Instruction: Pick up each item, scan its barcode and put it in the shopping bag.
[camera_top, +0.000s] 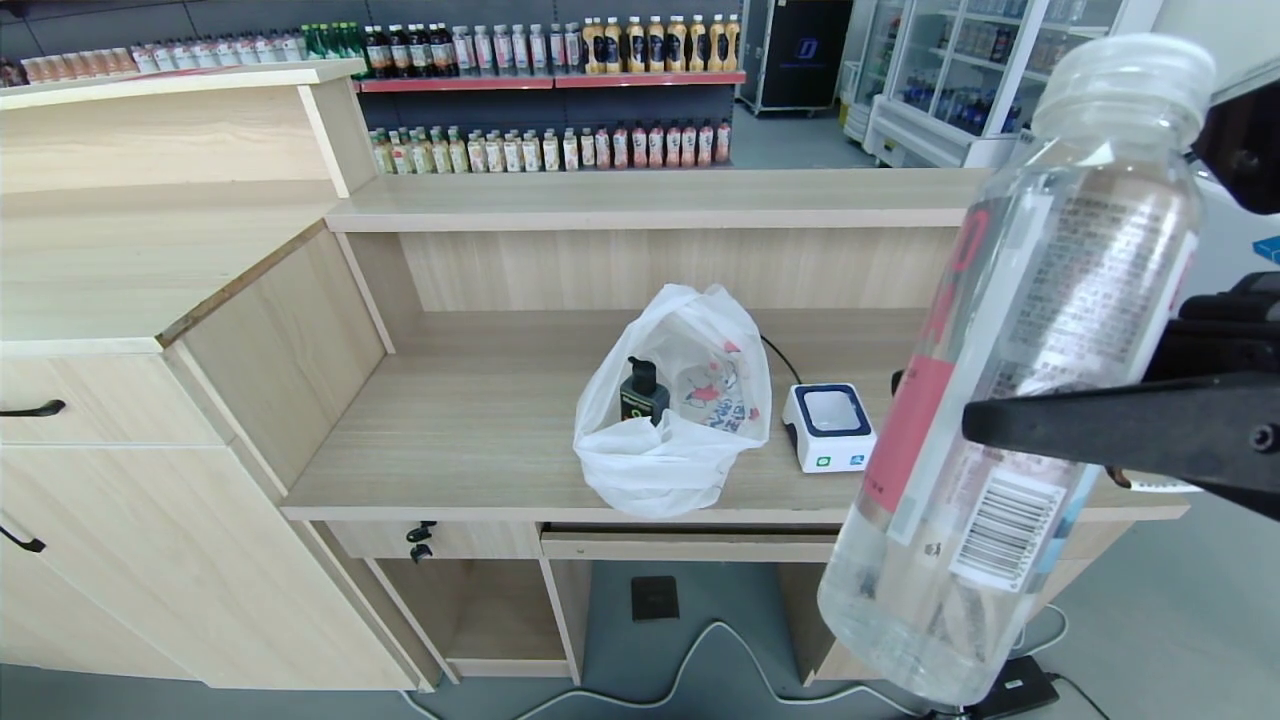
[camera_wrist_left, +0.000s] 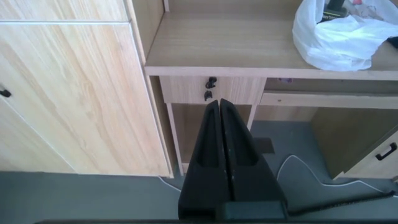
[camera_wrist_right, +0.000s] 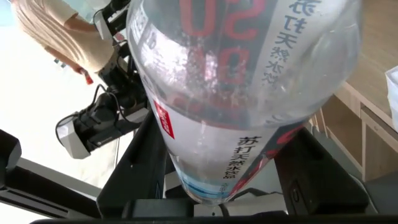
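A clear plastic bottle (camera_top: 1010, 380) with a red-and-white label and a barcode near its base hangs tilted close to the head camera, above the counter's right end. My right gripper (camera_top: 1060, 425) is shut on it, one black finger crossing its lower half. In the right wrist view the bottle (camera_wrist_right: 242, 81) sits between both fingers (camera_wrist_right: 140, 180). The white shopping bag (camera_top: 670, 420) stands open on the wooden counter (camera_top: 470, 430), holding a dark pump bottle (camera_top: 643, 392). A white and blue scanner (camera_top: 828, 425) stands right of the bag. My left gripper (camera_wrist_left: 219, 109) is shut and empty, low in front of the counter.
A raised ledge (camera_top: 650, 200) runs along the counter's back, and a tall cabinet (camera_top: 150, 400) walls off its left side. A drawer with keys (camera_top: 420, 540) sits under the counter. Cables (camera_top: 700, 660) lie on the floor. Shelves of bottles (camera_top: 550, 100) stand behind.
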